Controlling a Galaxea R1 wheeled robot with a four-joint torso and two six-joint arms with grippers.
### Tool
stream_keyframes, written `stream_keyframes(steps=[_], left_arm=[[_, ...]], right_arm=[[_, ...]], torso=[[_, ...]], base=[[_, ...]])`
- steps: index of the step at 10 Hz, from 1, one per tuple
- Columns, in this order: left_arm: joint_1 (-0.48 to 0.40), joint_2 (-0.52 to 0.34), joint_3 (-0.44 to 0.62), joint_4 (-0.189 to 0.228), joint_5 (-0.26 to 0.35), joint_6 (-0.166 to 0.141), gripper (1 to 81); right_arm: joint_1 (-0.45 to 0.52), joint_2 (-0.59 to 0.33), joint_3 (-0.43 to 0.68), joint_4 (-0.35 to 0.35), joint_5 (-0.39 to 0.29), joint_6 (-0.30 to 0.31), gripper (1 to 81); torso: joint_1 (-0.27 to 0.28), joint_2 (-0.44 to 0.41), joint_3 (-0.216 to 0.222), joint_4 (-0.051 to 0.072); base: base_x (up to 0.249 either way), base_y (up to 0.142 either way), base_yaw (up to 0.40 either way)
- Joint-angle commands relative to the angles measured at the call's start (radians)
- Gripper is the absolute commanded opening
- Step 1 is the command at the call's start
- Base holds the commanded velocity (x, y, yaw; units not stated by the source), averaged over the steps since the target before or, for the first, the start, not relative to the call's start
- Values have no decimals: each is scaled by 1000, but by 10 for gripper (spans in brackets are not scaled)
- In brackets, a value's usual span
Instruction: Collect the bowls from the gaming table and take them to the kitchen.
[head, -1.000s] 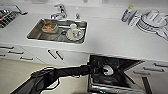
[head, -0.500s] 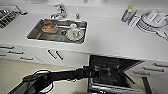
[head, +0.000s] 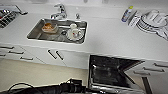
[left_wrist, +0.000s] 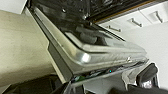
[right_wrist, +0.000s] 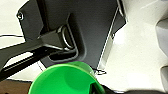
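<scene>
I am in the kitchen, looking down on a white countertop (head: 112, 40) with a steel sink (head: 33, 35). An orange bowl (head: 49, 27) lies in the sink, beside a whitish round dish (head: 75, 33) with white cups on it. The gaming table is out of view. My left arm (head: 60, 88) reaches in low from the left, and my left gripper (head: 86, 88) is at the edge of an open dishwasher door (left_wrist: 82, 56). That metal-edged door looms close in the left wrist view. A green cup (right_wrist: 65, 80) sits large in the right wrist view, and I cannot tell whether it is held.
The dishwasher's dark opening (head: 110, 72) stands under the counter, right of white cabinets with dark bar handles (head: 52, 54). A faucet (head: 60, 11) rises behind the sink. Stacked white dishes (head: 152, 21) and a bottle (head: 126, 13) stand at the counter's right. Beige floor (head: 30, 73) lies lower left.
</scene>
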Motion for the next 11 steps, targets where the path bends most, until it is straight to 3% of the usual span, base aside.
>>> stream_keyframes(steps=[1,2,3,6,7,9,11], left_arm=[[240,-169,141,62,8,196,811],[300,-168,118,62,3,228,811],[357,-166,90,84,1,234,811],[514,-111,-66,207,1,231,811],[548,-86,-134,210,-15,231,811],[606,-46,-278,212,-146,233,811],[646,-17,-373,212,-207,234,811]], right_arm=[[-26,-317,260,-5,91,89,10],[-14,-387,319,-7,105,109,10],[3,-441,373,-10,105,121,10],[73,-605,557,7,114,135,10],[116,-675,657,7,118,138,10],[213,-822,847,12,102,139,10],[297,-909,939,1,91,184,10]], torso=[[0,0,0,0],[0,0,0,0],[0,0,0,0],[0,0,0,0],[0,0,0,0],[0,0,0,0],[0,0,0,0]], base=[[0,0,0],[0,0,0],[0,0,0],[0,0,0],[0,0,0],[0,0,0],[0,0,0]])
